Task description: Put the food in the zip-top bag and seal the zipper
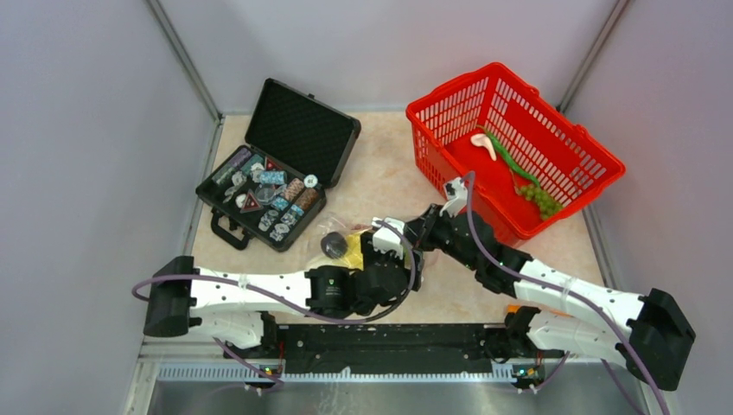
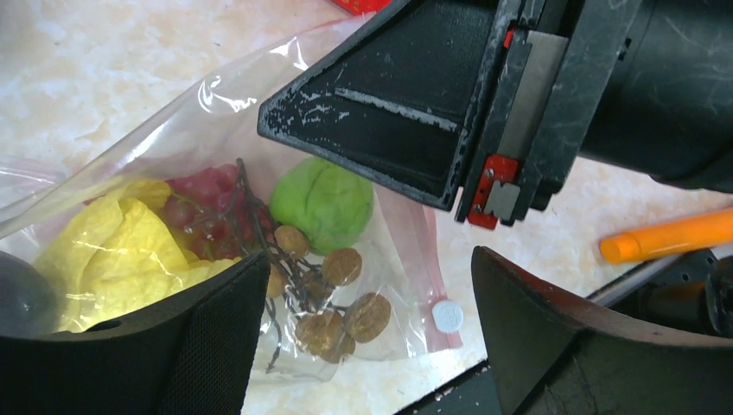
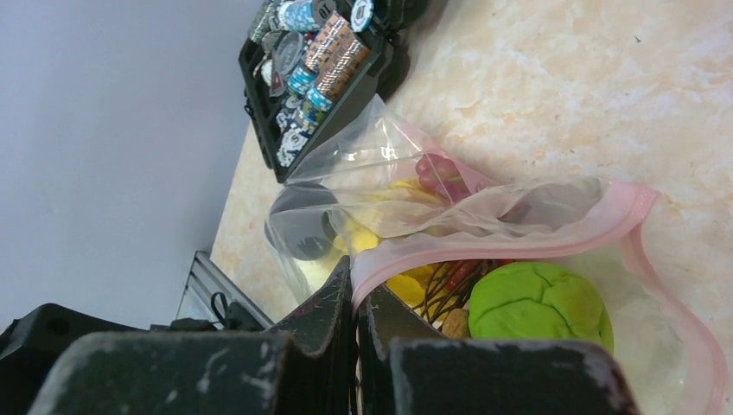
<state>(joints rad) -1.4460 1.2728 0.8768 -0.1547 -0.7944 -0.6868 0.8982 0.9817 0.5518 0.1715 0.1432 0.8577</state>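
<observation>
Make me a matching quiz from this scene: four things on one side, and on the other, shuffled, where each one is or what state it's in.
Things:
1. green grapes
2. poker chips
3. green round fruit
4. left gripper

Places or states:
A. inside the zip-top bag
B. open
C. in the red basket
D. in the black case

Pairs: 1-C, 2-D, 3-A, 4-B.
</observation>
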